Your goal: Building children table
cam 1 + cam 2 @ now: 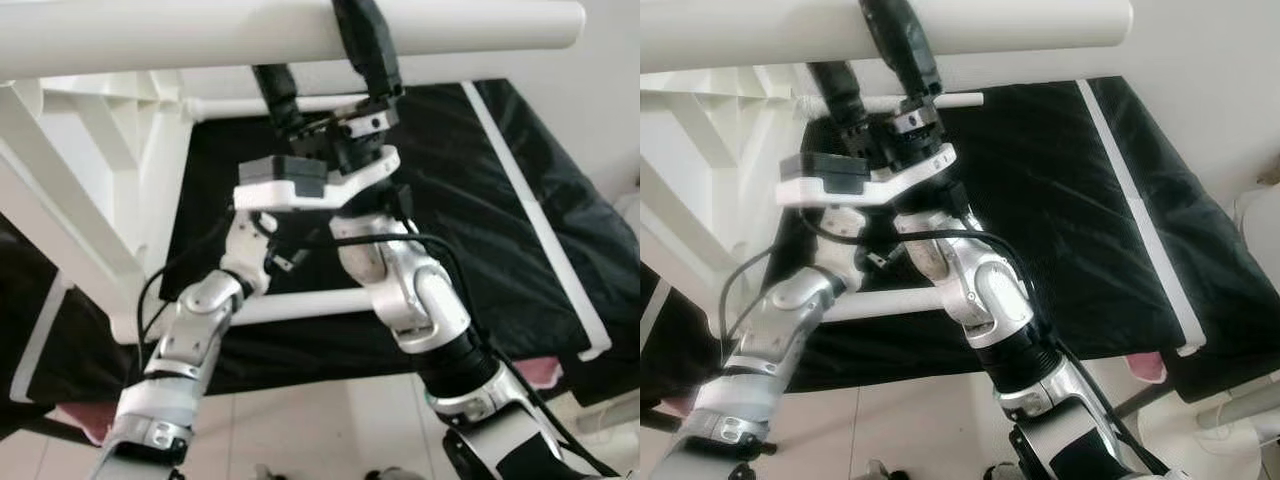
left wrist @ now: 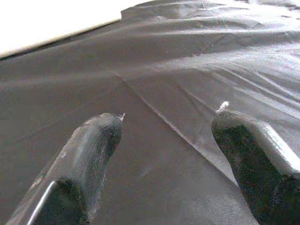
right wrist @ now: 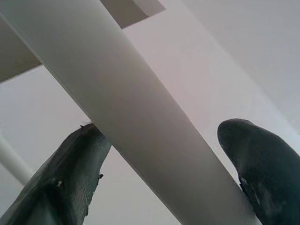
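Silver jointed arms lower frame, black cable [image 1: 385, 240] looped centre, white wrist bracket [image 1: 320, 190], long black fingers [image 2: 89, 154].

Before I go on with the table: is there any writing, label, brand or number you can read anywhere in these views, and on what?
None readable. The white table leg held across the top, the white frame rail below, the black fabric sheet, the right gripper around the leg and the left gripper over the sheet carry no visible text. The camera block on the wrist shows no legible marking; it is too blurred to tell.
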You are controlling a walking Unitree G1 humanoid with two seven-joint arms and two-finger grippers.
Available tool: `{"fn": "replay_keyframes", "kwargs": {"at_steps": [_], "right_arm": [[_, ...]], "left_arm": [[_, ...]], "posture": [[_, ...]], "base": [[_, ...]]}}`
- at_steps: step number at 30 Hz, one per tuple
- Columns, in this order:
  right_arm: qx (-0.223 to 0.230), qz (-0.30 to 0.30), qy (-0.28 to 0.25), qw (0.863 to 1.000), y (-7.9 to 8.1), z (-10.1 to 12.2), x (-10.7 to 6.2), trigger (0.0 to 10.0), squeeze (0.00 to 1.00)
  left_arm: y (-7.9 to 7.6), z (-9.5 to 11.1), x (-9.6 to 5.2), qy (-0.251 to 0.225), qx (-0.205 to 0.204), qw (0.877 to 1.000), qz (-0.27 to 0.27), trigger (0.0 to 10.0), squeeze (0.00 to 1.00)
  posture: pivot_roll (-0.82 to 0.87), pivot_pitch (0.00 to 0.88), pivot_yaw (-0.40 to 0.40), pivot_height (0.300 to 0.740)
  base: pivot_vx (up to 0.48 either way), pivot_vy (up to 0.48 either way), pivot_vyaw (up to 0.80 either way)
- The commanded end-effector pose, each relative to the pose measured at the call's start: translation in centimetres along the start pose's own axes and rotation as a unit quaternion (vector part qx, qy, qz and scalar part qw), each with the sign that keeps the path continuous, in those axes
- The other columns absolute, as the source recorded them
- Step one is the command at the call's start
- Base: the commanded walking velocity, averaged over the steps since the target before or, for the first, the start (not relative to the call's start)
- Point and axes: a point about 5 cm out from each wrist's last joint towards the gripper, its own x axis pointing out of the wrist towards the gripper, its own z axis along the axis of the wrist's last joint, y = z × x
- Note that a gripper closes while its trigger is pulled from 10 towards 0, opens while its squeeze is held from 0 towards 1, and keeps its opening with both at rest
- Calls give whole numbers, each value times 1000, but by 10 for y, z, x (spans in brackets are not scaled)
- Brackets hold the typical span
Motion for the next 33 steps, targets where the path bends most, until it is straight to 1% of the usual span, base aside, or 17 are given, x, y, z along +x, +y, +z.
{"fn": "replay_keyframes", "kwargs": {"at_steps": [1, 8, 12, 15, 18, 19, 20, 21, 23, 24, 25, 27, 28, 29, 31, 32, 33], "right_arm": [[19, -31, -17, 999, -2, 12, 5, 10000, 0], [12, -44, -27, 999, -1, 18, 9, 10000, 0], [5, -48, -36, 998, -1, 22, 17, 10000, 0], [4, -41, -34, 999, 1, 24, 27, 10000, 0], [7, -36, -25, 999, 0, 22, 31, 10000, 0], [3, -30, -23, 999, 0, 21, 32, 7333, 0], [3, -30, -23, 999, 0, 21, 32, 7333, 0], [1, -25, -19, 999, 0, 19, 33, 3608, 0], [0, -19, -14, 1000, 0, 18, 33, 3608, 0], [0, -12, -6, 1000, -2, 14, 32, 0, 0], [-2, -8, 3, 1000, -3, 11, 31, 0, 0], [-4, -6, 9, 1000, -4, 9, 31, 0, 0], [-3, -4, 23, 1000, -9, 4, 30, 0, 0], [-3, -4, 23, 1000, -9, 4, 30, 0, 0], [-1, 0, 43, 999, -18, -4, 31, 0, 0], [1, 3, 49, 999, -22, -6, 32, 0, 0], [1, 3, 49, 999, -22, -6, 32, 0, 0]], "left_arm": [[-2, -4, 2, 8, 0, 1000, -27, 10000, 0], [-6, -4, 9, 6, -3, 1000, -28, 10000, 0], [-8, -7, 11, 11, -11, 1000, -23, 10000, 0], [-2, -11, 14, 23, -27, 999, 2, 10000, 0], [5, -13, 14, 30, -39, 998, 25, 10000, 0], [10, -14, 13, 31, -47, 998, 39, 10000, 0], [10, -14, 13, 31, -47, 998, 39, 10000, 0], [16, -15, 12, 33, -55, 997, 54, 10000, 0], [21, -17, 11, 34, -64, 995, 66, 10000, 0], [30, -20, 8, 40, -70, 993, 91, 10000, 0], [38, -22, 4, 45, -76, 990, 112, 10000, 0], [43, -24, 2, 48, -80, 988, 124, 10000, 0], [52, -26, -2, 55, -82, 983, 153, 10000, 0], [52, -26, -2, 55, -82, 983, 153, 10000, 0], [69, -32, -10, 80, -85, 971, 208, 10000, 0], [73, -34, -13, 89, -85, 967, 225, 10000, 0], [73, -34, -13, 89, -85, 967, 225, 10000, 0]], "posture": [[-30, 132, 83, 740], [-32, 135, 84, 740], [-35, 136, 86, 740], [-39, 135, 89, 740], [-40, 134, 89, 740], [-41, 134, 89, 740], [-41, 134, 89, 740], [-42, 133, 89, 740], [-43, 133, 90, 740], [-44, 132, 90, 740], [-47, 131, 91, 740], [-47, 131, 91, 740], [-48, 132, 92, 740], [-48, 132, 92, 740], [-59, 132, 99, 740], [-59, 132, 99, 740], [-59, 132, 99, 740]], "base": [[0, 0, 0], [0, 0, 0], [0, 0, 0], [0, 0, 0], [0, 0, 0], [0, 0, 0], [0, 0, 0], [0, 0, 0], [0, 0, 0], [0, 0, 0], [0, 0, 0], [0, 0, 0], [0, 0, 0], [0, 0, 0], [0, 0, 0], [0, 0, 0], [0, 0, 0]]}}
